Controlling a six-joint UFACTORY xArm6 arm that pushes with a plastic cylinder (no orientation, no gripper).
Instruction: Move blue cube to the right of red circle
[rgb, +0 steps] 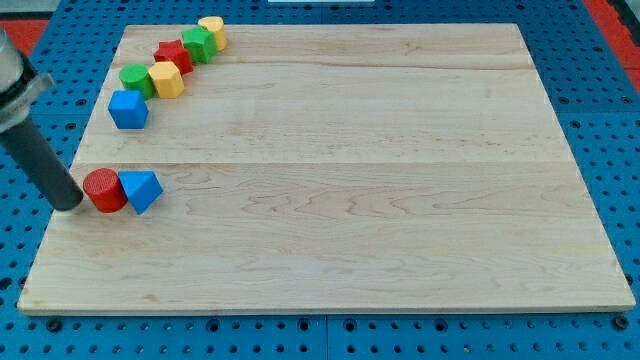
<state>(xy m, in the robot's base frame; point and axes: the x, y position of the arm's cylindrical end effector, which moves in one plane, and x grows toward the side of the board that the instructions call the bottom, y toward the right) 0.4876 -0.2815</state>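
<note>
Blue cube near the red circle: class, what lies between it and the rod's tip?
In the camera view, nothing lies between my tip and the blue cube.

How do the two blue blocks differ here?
The blue cube stands apart, below the row of blocks; the blue triangular block touches the red circle. The cube looks squarish, the other pointed. My tip is far nearer the triangular one. Both are the same blue.

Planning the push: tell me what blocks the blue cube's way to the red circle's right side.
The other blue block touches the red circle on the view's right, filling that spot. Nothing lies between my tip and the blue cube.
</note>
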